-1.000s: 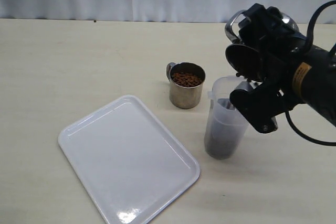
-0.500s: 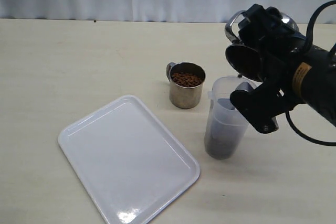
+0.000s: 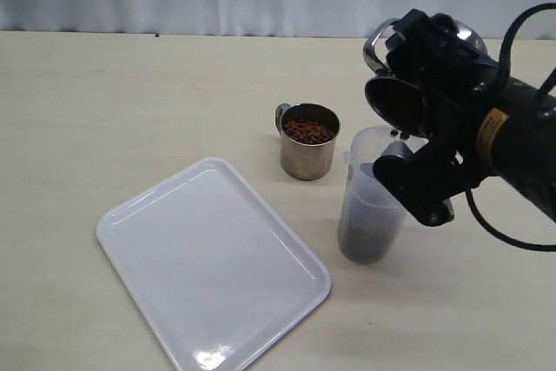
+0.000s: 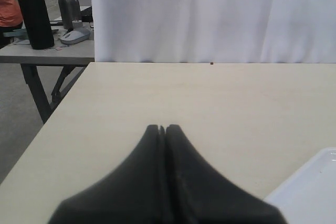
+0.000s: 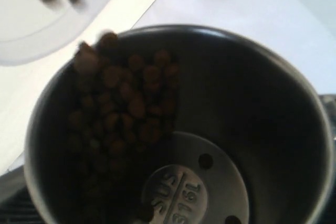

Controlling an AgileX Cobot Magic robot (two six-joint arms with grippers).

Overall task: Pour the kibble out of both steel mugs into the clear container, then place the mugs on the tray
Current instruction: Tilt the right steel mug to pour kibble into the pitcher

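One steel mug [image 3: 395, 102] mid-pour, second mug [image 3: 308, 155] waiting full.
Right gripper [image 3: 427, 65] clamped on it, mouth tipped just above clear container [image 3: 369, 210] rim, kibble [image 5: 126, 103] sliding out; left gripper [image 4: 163, 129] closed, empty.

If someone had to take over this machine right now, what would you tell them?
Left gripper: shut, empty, over the table near the tray's corner.
Right gripper: shut on one mug, tipped over the clear container; kibble is sliding out, some remains inside.
Other mug: upright on the table beside the container, full of kibble.
Done: first pour partly in.
Left: finish it, pour the other mug, then set both on the tray, which holds neither yet.
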